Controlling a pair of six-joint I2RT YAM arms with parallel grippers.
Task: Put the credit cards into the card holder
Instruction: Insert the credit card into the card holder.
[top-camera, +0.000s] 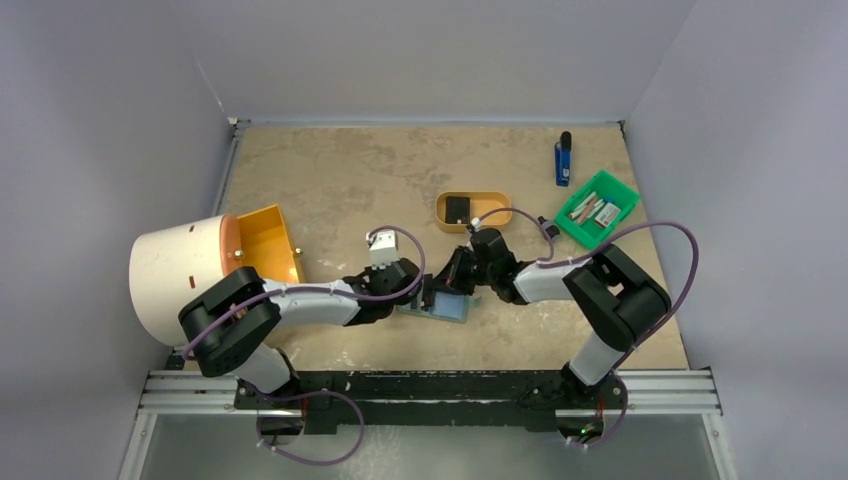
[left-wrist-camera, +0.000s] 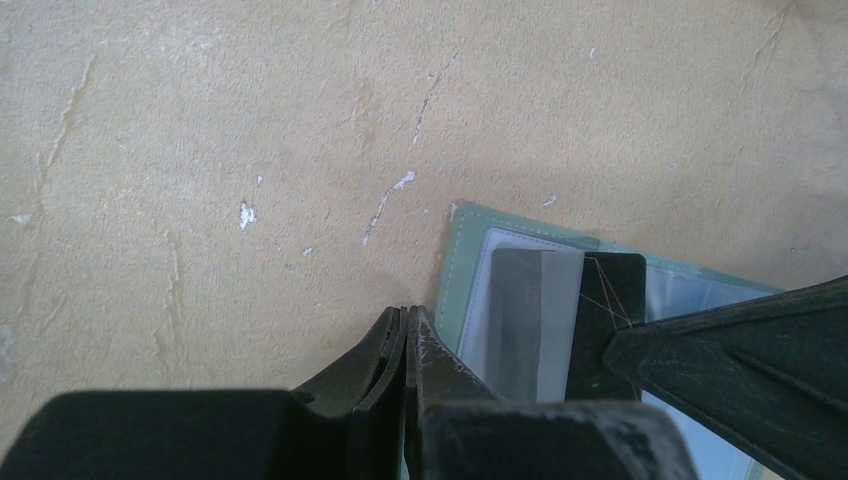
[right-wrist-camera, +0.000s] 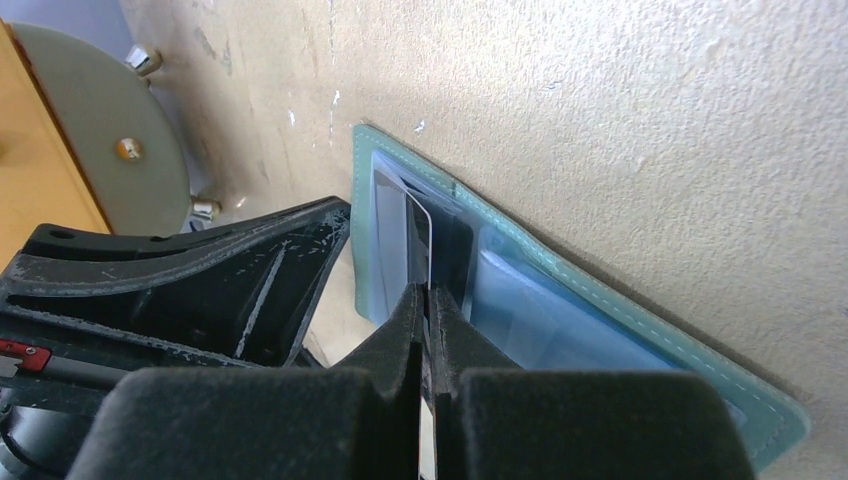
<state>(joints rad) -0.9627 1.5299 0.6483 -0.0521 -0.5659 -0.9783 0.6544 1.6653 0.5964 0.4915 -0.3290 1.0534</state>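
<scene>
Lying open flat, card holder (top-camera: 452, 307), long axis roughly left-right

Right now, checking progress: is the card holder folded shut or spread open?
Spread open: the card holder lies flat with clear inner sleeves showing.

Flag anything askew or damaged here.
The dark card sits only partway in a clear sleeve of the card holder, its end sticking out, gripped by the right pincer. White chips scar the tabletop beside it. Nothing is spilled.
</scene>
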